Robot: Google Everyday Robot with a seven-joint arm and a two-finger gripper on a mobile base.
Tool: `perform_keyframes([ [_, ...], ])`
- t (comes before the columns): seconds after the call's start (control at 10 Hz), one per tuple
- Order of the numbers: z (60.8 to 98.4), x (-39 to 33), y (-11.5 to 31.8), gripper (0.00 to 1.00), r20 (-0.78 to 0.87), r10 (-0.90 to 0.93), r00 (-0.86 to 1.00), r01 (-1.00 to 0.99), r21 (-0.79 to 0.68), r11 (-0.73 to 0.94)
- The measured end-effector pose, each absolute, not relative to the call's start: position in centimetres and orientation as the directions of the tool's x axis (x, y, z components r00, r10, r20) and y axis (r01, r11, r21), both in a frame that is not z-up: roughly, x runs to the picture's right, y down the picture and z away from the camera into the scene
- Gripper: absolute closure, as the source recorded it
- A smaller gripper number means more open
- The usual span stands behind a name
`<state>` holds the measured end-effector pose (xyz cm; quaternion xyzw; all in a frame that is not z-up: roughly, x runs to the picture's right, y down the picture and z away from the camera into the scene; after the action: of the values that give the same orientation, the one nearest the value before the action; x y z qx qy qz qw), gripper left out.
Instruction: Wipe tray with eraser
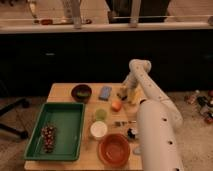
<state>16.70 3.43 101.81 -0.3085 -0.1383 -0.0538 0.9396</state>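
Observation:
The green tray [67,117] lies at the table's left, with a bunch of dark grapes [48,138] in its near end. My gripper [124,93] hangs down at the far right of the table, to the right of the blue pad [105,92] and well away from the tray. A small dark-and-tan block [121,92] sits right at the gripper tip and may be the eraser. I cannot tell whether the gripper holds it.
A dark bowl [81,92] stands behind the tray. An orange fruit [116,105], a green cup [101,114], a white cup [98,129], a marker pen [122,123] and the round orange bowl [115,149] fill the middle and right. My arm [155,135] covers the right edge.

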Motion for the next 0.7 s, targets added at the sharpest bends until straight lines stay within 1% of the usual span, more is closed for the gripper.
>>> perform_keyframes([
  [0.3,101.4,16.9,3.6,0.63,0.299,-0.034,0.954,0.202,-0.554,0.808],
  [0.5,100.9,16.8,3.7,0.8,0.295,-0.04,0.955,0.204,-0.55,0.81],
  [0.6,100.3,16.9,3.6,0.94,0.287,-0.042,0.957,0.199,-0.545,0.814],
  [0.7,99.9,16.9,3.6,0.99,0.28,-0.043,0.959,0.196,-0.543,0.816],
])
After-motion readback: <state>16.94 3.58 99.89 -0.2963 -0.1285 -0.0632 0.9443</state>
